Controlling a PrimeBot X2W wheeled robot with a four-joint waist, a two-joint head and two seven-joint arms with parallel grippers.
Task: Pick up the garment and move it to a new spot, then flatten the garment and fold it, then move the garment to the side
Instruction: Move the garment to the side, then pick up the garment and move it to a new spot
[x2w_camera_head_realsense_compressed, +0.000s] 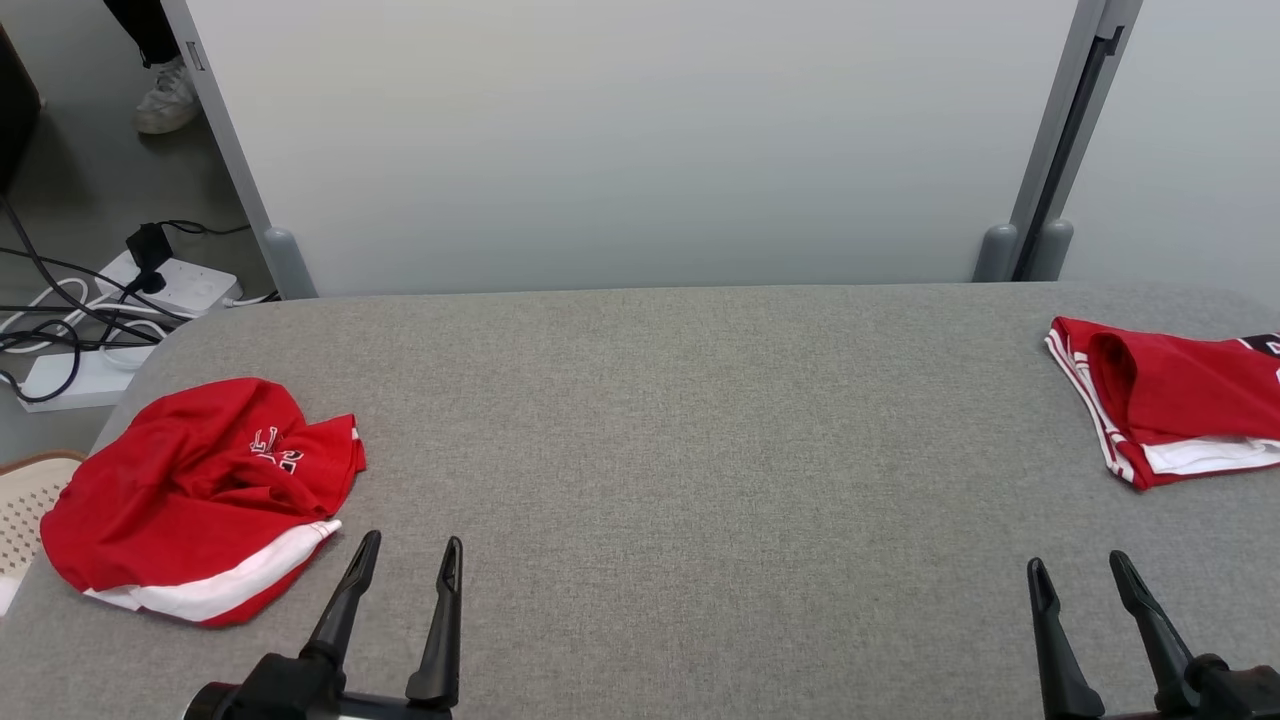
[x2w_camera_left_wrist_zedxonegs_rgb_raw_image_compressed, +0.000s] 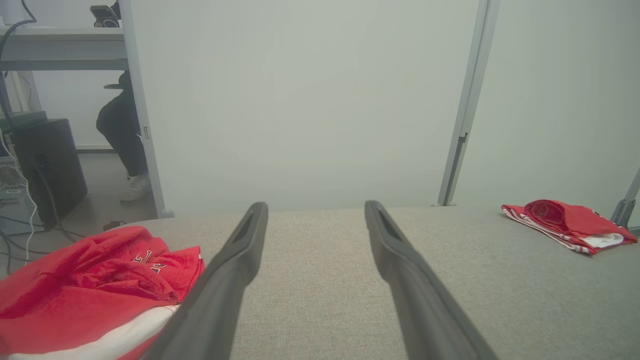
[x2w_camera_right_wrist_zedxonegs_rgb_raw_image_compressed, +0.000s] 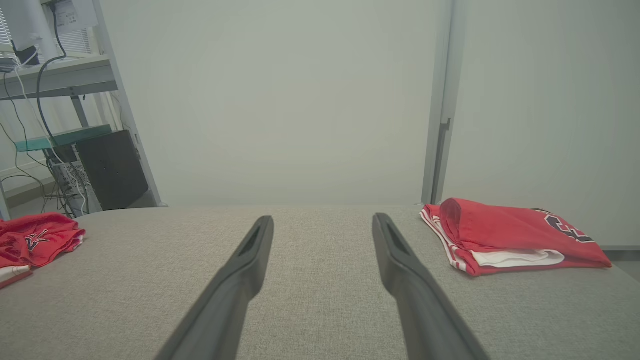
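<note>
Quick status, using the grey table (x2w_camera_head_realsense_compressed: 700, 450) as the ref for everything.

Crumpled red garment (x2w_camera_head_realsense_compressed: 200, 500) is in a heap on the table's left end, about midway between the far and robot-side edges. There's a white band along its near side and some lettering on top. Nothing's touching it.

Folded red garment (x2w_camera_head_realsense_compressed: 1170, 415) lies on the table's right end, further back, w/ striped trim and a white layer peeking out. It's partly cut off by the head view's edge. The two are well apart, w/ grey cloth btw them.

Left gripper (x2w_camera_head_realsense_compressed: 413, 540) hangs over the table's near edge on the left side, just beside the crumpled one's lower right corner but not on it. Fingers are spread and it's holding nothing.

Right gripper (x2w_camera_head_realsense_compressed: 1077, 560) is over the near edge on the right side, fingers also spread wide w/ nothing btw them, apart from the folded piece.

Behind the table's far edge stands a pale partition panel (x2w_camera_head_realsense_compressed: 640, 140). On the floor off the table's left end are a power strip (x2w_camera_head_realsense_compressed: 180, 285) w/ cables and a person's shoe (x2w_camera_head_realsense_compressed: 168, 100).
</note>
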